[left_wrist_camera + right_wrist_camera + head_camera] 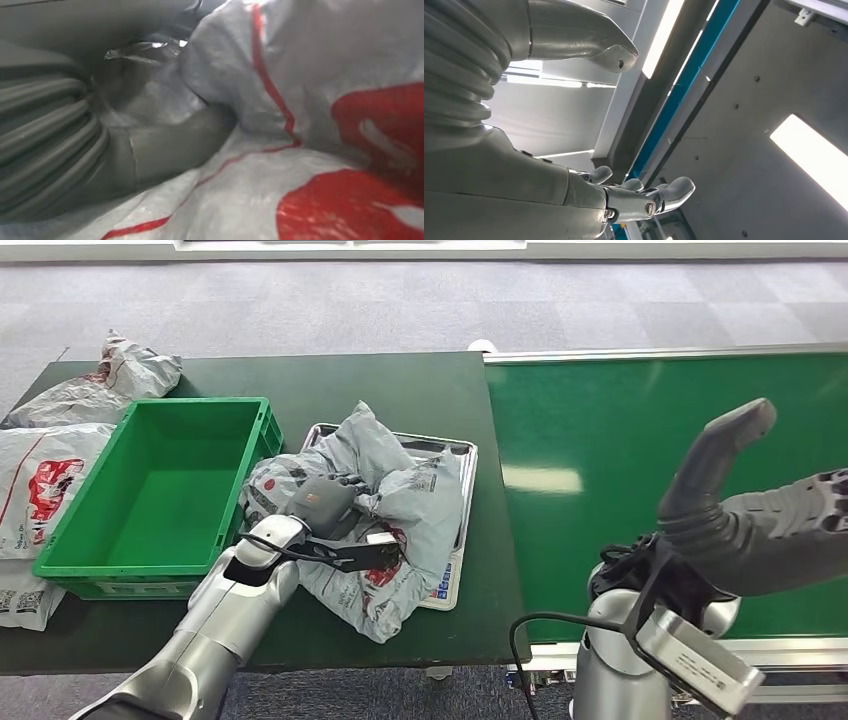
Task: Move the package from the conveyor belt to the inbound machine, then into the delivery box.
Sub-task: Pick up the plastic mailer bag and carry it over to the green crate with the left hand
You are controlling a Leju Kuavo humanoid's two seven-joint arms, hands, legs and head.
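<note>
Down at the tray, the left hand (322,502) grips the crumpled grey package (395,502), which lies on the metal tray (459,452) beside the green bin (160,490). Over the conveyor belt (620,420), the right hand (745,515) is spread and holds nothing.

Right hand (574,150) spread, holding nothing (ceiling lights (814,155) behind).

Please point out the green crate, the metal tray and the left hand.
Green crate (150,490), head view, inner floor.
Metal tray (462,452), head view, right rim.
Left hand (322,502), head view, its back.
</note>
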